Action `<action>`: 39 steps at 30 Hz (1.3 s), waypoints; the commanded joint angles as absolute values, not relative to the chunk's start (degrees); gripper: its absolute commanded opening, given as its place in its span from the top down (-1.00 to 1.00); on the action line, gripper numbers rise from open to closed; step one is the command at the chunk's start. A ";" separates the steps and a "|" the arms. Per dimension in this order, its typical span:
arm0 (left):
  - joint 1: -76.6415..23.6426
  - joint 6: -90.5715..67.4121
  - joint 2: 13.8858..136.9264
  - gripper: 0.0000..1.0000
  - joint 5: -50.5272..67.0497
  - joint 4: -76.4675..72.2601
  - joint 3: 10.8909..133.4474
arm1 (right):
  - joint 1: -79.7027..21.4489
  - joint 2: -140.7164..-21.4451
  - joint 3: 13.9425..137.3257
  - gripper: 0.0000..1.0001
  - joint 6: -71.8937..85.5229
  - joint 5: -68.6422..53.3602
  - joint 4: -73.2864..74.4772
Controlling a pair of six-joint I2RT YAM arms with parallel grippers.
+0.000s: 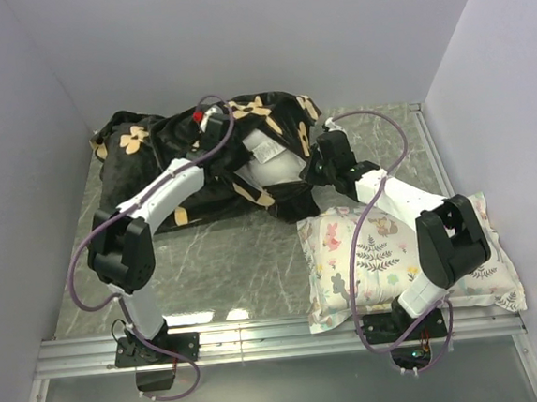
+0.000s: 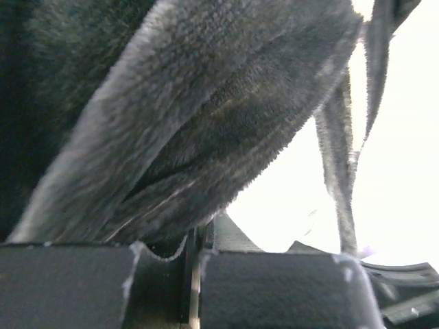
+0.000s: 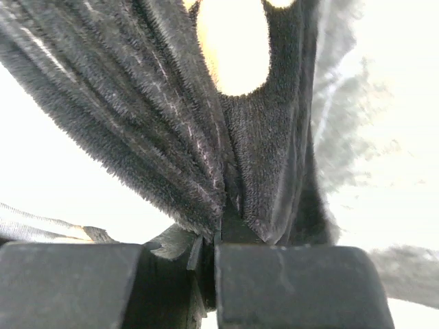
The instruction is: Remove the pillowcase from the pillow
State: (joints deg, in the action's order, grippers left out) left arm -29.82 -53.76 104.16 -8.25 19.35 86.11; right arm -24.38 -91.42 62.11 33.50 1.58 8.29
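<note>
The black pillowcase (image 1: 142,156) with tan flower motifs lies bunched at the back left of the table. The white pillow (image 1: 270,159) shows through its opening between the two arms. My left gripper (image 1: 213,123) sits at the left edge of the opening, and in the left wrist view it (image 2: 195,240) is shut, with black plush fabric (image 2: 192,116) rising from the jaws. My right gripper (image 1: 313,167) is at the right edge of the opening. In the right wrist view it (image 3: 218,236) is shut on a gathered fold of the pillowcase (image 3: 171,123).
A smaller white pillow with a pastel floral print (image 1: 386,256) lies at the front right, partly under the right arm. White walls close in the back and both sides. A metal rail (image 1: 280,332) runs along the near edge.
</note>
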 commanded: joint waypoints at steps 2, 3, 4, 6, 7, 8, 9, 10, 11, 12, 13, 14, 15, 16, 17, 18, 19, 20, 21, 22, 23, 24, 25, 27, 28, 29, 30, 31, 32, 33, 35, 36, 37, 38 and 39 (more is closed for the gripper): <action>-19.61 -53.96 96.17 0.99 -14.51 18.02 89.65 | -20.22 -89.64 59.07 1.00 31.38 4.48 12.58; -18.82 -54.14 95.28 0.99 -13.89 17.58 89.39 | -19.87 -90.00 58.80 1.00 31.55 4.13 12.31; -17.42 -54.23 94.49 0.99 -13.19 17.06 89.21 | -19.43 -90.35 58.45 1.00 31.55 3.26 11.96; -16.27 -54.49 92.12 0.99 -10.73 16.70 89.03 | -18.72 -91.66 58.18 1.00 31.99 3.16 10.99; -15.39 -54.75 91.41 0.99 -10.03 16.44 88.86 | -18.46 -92.02 58.01 1.00 32.17 2.82 10.64; -14.86 -55.02 90.19 0.99 -9.06 16.26 88.86 | -18.37 -92.72 58.01 1.00 32.25 1.94 9.76; -14.51 -55.54 89.65 0.99 -8.44 16.00 88.68 | -18.46 -92.99 57.92 1.00 32.43 1.85 9.49; -13.54 -55.89 89.13 0.99 -7.92 15.82 88.59 | -18.46 -92.99 57.66 1.00 32.52 1.67 9.06; -13.19 -56.33 88.43 0.99 -7.48 15.65 88.77 | -18.54 -93.16 57.48 1.00 32.43 1.50 8.36; -12.92 -56.86 88.24 0.99 -6.69 15.64 88.86 | -18.54 -93.34 57.39 1.00 32.26 1.76 8.26; -12.48 -56.95 87.98 1.00 -6.24 15.47 89.38 | -18.54 -93.51 57.22 1.00 32.08 2.19 8.26; -12.39 -57.21 87.89 0.99 -5.98 15.47 89.65 | -18.46 -93.69 57.13 1.00 31.82 2.02 8.09; -12.31 -57.65 87.89 0.99 -5.11 15.21 90.00 | -18.46 -93.52 57.04 1.00 31.21 0.80 7.74; -12.30 -57.92 87.89 0.99 -4.84 15.03 90.44 | -18.63 -92.91 56.26 1.00 31.03 0.36 7.21; -12.39 -58.35 87.89 0.99 -4.31 14.51 90.27 | -19.07 -91.16 55.47 1.00 30.94 0.18 5.21; -12.39 -59.49 87.80 0.99 -3.44 12.76 90.00 | -20.81 -90.19 54.76 1.00 30.94 0.18 4.32; -12.57 -60.11 87.72 0.99 -2.21 11.96 89.13 | -22.22 -89.48 54.58 1.00 30.85 0.18 4.05; -12.83 -60.64 87.63 0.99 -2.11 11.43 88.86 | -23.98 -88.86 54.93 1.00 30.59 1.22 5.00; -13.18 -60.99 87.63 0.99 -2.54 11.25 88.77 | -25.39 -88.77 55.45 1.00 29.98 2.01 5.36; -14.05 -61.00 87.45 0.99 -3.59 10.90 88.60 | -27.92 -87.99 55.37 1.00 29.97 2.02 5.10; -14.41 -61.08 87.54 0.99 -3.86 10.81 88.68 | -29.25 -87.28 54.76 1.00 30.06 1.93 3.53; -14.59 -61.26 87.45 0.99 -4.22 10.90 88.77 | -30.57 -86.75 54.23 1.00 30.06 2.02 2.99; -14.94 -61.35 87.36 0.99 -4.91 10.55 88.60 | -33.20 -86.14 53.27 0.99 30.06 3.24 2.73; -15.12 -61.52 87.28 0.99 -5.45 10.37 88.85 | -35.32 -84.91 52.39 0.86 29.54 3.69 1.32; -15.38 -61.44 87.54 0.99 -5.71 10.89 89.99 | -36.20 -84.55 51.60 0.85 29.27 3.95 0.88; -15.38 -61.26 87.89 0.99 -6.41 11.68 90.61 | -37.52 -84.29 51.24 0.85 29.09 4.91 0.44; -15.38 -61.26 87.98 0.99 -6.59 11.86 91.05 | -37.79 -84.46 50.89 0.92 28.74 5.10 0.27; -15.47 -61.26 88.41 0.99 -6.59 12.04 92.19 | -37.97 -84.81 50.19 0.97 28.65 4.92 0.18; -15.47 -61.09 88.50 0.99 -7.11 12.91 92.89 | -38.58 -85.51 49.84 1.00 28.74 4.57 0.09; -15.56 -60.82 88.68 0.99 -7.38 13.44 94.47 | -39.11 -85.69 49.31 1.00 28.83 4.57 0.09; -15.56 -60.03 89.56 0.99 -8.26 15.11 96.58 | -40.86 -86.39 47.38 1.00 29.35 4.83 -1.74; -15.56 -59.77 89.82 0.99 -8.87 16.60 97.64 | -43.48 -86.74 46.94 1.00 29.44 6.49 -1.84; -15.47 -59.50 90.17 0.99 -9.22 17.39 99.56 | -44.64 -87.27 46.41 1.00 29.79 7.46 -1.93; -15.56 -59.15 90.70 0.99 -9.32 18.10 100.45 | -45.78 -88.75 46.15 1.00 30.49 7.99 -2.28; -15.56 -59.06 90.88 0.99 -9.75 19.15 101.24 | -47.79 -89.55 45.79 1.00 31.28 8.61 -2.63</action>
